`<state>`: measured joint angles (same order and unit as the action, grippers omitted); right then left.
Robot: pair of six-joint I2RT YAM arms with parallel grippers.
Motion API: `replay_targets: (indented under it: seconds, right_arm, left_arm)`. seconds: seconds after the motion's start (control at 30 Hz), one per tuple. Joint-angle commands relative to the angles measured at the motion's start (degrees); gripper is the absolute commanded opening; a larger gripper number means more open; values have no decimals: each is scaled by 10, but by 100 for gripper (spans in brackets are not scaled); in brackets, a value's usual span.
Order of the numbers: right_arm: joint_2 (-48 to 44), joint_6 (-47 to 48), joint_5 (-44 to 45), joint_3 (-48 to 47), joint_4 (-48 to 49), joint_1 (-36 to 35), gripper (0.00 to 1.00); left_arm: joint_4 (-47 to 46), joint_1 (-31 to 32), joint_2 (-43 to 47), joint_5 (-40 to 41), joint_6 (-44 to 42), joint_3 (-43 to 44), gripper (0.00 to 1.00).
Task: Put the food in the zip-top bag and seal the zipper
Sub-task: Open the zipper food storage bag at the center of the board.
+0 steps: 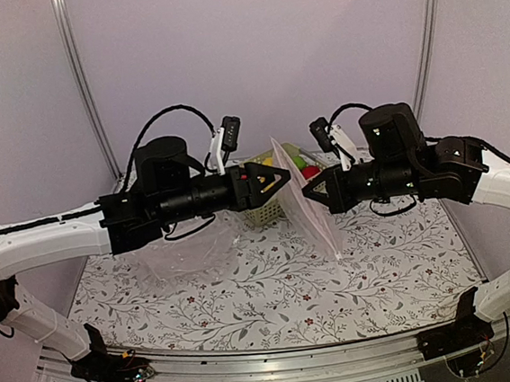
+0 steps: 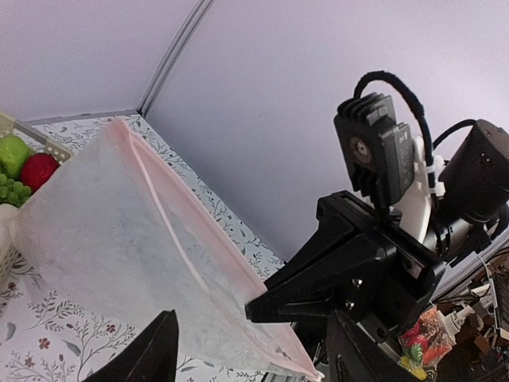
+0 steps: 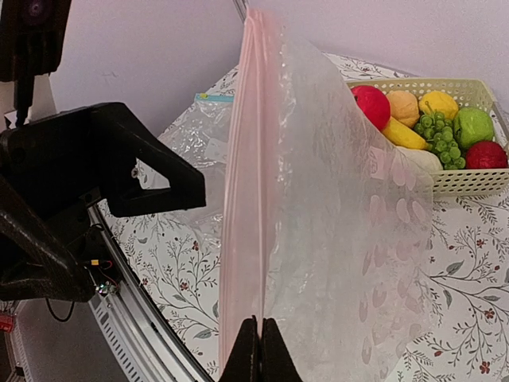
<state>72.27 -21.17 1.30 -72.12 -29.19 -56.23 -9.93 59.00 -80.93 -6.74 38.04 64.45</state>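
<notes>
Your right hand (image 3: 260,354) is clenched on the pink zipper (image 3: 238,239). It hangs the zip-top bag (image 3: 350,231) upright in the air between the arms, so the mouth's edge faces your left hand (image 1: 283,177). That left hand is released, jaws apart, levelled at the zipper and just beside it without touching. It looks ready to pinch the strip and pull the mouth open. The food (image 3: 433,123) sits in the cream basket (image 3: 469,183) on the tabletop (image 1: 247,300) behind the bag. Both forearms reach inward, roughly level.
</notes>
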Motion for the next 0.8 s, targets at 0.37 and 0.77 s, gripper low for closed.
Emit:
replay_targets:
  seconds: [0.37, 0.77]
  right_arm:
    - [21, -12, -7, 2, 24, 2, 0]
    - [22, -8, 8, 3, 22, 2, 0]
  left_arm:
    - [24, 9, -40, 30, 30, 5, 48]
    - [22, 9, -79, 21, 36, 36, 29]
